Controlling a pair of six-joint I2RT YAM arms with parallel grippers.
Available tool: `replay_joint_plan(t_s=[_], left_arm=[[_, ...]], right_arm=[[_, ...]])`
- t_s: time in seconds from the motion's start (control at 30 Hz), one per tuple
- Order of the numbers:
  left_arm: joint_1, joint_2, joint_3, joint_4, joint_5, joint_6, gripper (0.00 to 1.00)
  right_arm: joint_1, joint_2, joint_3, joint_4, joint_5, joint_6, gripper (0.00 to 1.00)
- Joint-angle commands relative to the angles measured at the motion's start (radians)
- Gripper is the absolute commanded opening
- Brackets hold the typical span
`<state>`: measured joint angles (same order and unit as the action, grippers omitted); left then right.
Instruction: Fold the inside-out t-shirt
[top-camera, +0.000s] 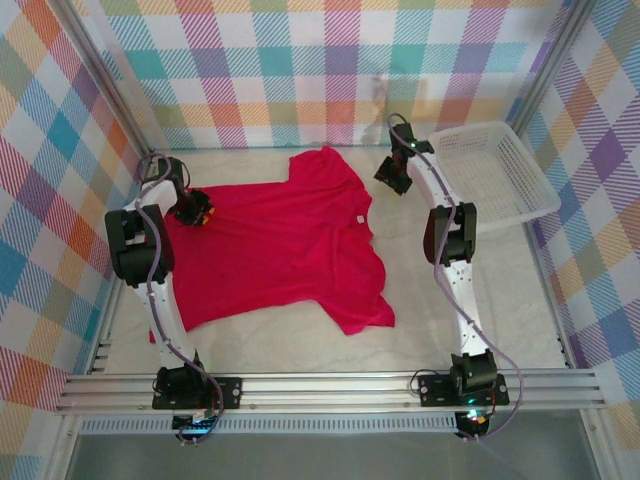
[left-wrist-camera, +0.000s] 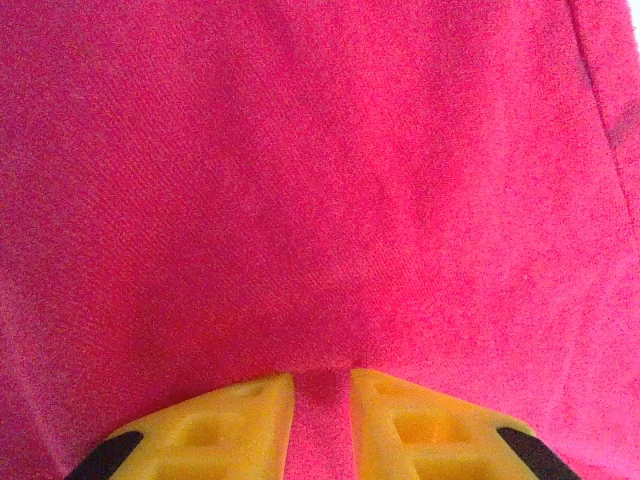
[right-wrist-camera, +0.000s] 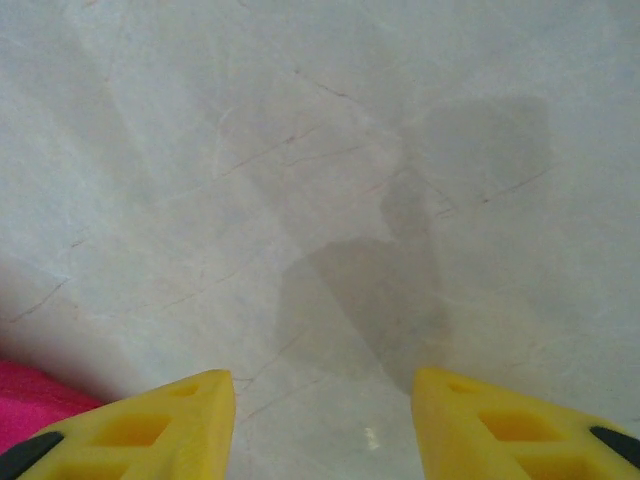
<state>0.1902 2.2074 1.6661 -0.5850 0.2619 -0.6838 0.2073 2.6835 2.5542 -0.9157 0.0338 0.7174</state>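
Jaws of left gripper narrow, holding nothing, just over the inside-out t-shirt at its far-left corner. Right gripper jaws wide, holding nothing, over bare table, just right of shirt's far sleeve. Shirt spread mid-table.

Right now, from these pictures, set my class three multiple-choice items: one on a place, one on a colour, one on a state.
1. The white basket stands: A) far right; B) near left; C) centre.
2. The t-shirt is: A) blue; B) red; C) white.
3. The left gripper is: A) wide open; B) part open, holding nothing; C) holding the basket.
Answers: A, it sits at the table's far-right corner; B, the cloth is crimson; B, a small gap shows between its jaws.
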Motion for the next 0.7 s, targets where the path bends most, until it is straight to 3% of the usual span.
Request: replay_joint_plan(t_s=[0.0,0.17,0.4,0.67], left_arm=[[-0.031,-0.009,0.009,-0.082,-0.047,0.022,0.25],[-0.063,-0.102,0.003,-0.112,-0.066,0.044,0.29],[-0.150,-0.163,-0.008,-0.090,0.065,0.081,0.33],[-0.202,-0.105,-0.069,-0.034,0.107,0.041,0.34]], right_arm=[[0.025,-0.097,-0.001,-0.048,-0.054,-0.019,0.51],[0.096,-0.282,-0.194,-0.028,-0.112,-0.049,0.50],[0.224,-0.562,-0.753,0.307,-0.318,0.052,0.47],[0.253,-0.713,-1.181,0.437,-0.242,0.154,0.47]])
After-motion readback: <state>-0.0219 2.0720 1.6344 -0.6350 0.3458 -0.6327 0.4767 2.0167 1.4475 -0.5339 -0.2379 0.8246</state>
